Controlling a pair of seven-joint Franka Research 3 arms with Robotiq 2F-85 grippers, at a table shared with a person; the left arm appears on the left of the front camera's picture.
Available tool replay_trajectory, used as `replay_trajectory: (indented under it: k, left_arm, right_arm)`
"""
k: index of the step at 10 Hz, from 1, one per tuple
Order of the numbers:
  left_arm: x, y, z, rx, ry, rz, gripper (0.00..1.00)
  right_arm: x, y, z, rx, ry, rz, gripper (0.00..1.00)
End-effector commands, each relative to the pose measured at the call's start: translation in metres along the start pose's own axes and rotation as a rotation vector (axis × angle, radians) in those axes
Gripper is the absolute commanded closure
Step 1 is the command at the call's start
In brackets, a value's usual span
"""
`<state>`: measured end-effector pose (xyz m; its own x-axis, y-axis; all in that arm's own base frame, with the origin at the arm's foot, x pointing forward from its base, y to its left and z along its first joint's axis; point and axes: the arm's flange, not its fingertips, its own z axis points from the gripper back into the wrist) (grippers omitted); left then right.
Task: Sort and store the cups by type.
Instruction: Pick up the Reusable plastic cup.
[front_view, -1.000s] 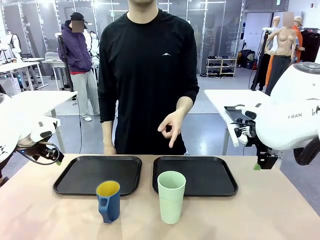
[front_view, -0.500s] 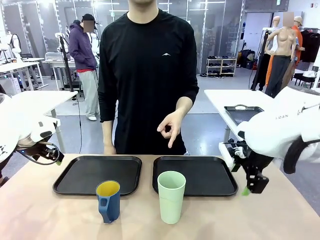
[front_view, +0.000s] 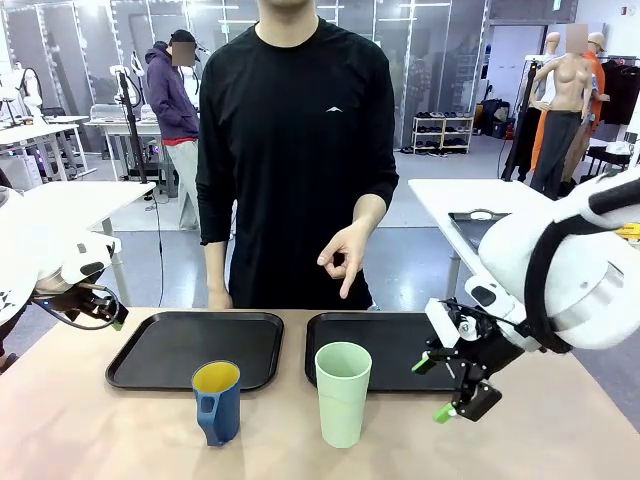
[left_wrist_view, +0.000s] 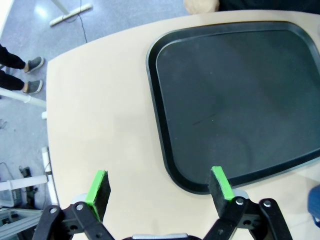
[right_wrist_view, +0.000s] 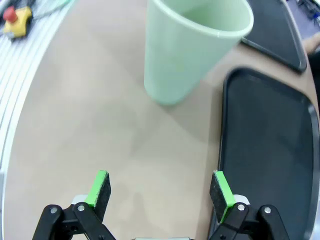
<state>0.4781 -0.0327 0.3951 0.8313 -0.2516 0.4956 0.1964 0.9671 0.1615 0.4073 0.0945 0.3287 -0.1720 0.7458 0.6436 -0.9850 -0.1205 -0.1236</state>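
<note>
Right gripper (front_view: 430, 392) spread wide, empty, low over table (front_view: 100, 430) at three o'clock of mint-green tumbler (front_view: 343, 395). Dark blue mug (front_view: 217, 402) upright at tumbler's nine o'clock, six o'clock of left tray (front_view: 160, 350). Left gripper (left_wrist_view: 159, 185) likewise agape, empty, at that tray's nine o'clock.

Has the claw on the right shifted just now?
Yes. The right gripper swung down and inward, from outside the right tray's edge toward the green tumbler.
</note>
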Motion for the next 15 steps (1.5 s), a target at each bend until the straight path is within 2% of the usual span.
replay_trajectory:
  k: [1,3,6,9,11,12,15]
  left_arm:
    - [0.001,0.000,0.003,0.002,-0.005,0.001,0.00]
    - [0.001,0.000,0.003,0.002,-0.005,0.001,0.00]
    - [0.001,0.000,0.003,0.002,-0.005,0.001,0.00]
    - [0.001,0.000,0.003,0.002,-0.005,0.001,0.00]
    - [0.001,0.000,0.003,0.002,-0.005,0.001,0.00]
    - [0.001,0.000,0.003,0.002,-0.005,0.001,0.00]
    - [0.001,0.000,0.003,0.002,-0.005,0.001,0.00]
  right_arm:
    - [-0.025,-0.012,-0.028,0.009,-0.176,-0.041,0.00]
    - [-0.037,-0.011,-0.051,-0.028,-0.361,-0.095,0.00]
    - [-0.056,-0.010,-0.077,0.001,-0.529,-0.100,0.00]
    - [-0.061,-0.008,-0.084,0.017,-0.690,-0.056,0.00]
    - [-0.058,-0.007,-0.092,0.039,-0.721,-0.063,0.00]
    - [-0.042,-0.020,-0.066,0.043,-0.668,-0.091,0.00]
    - [-0.042,-0.020,-0.066,0.043,-0.668,-0.091,0.00]
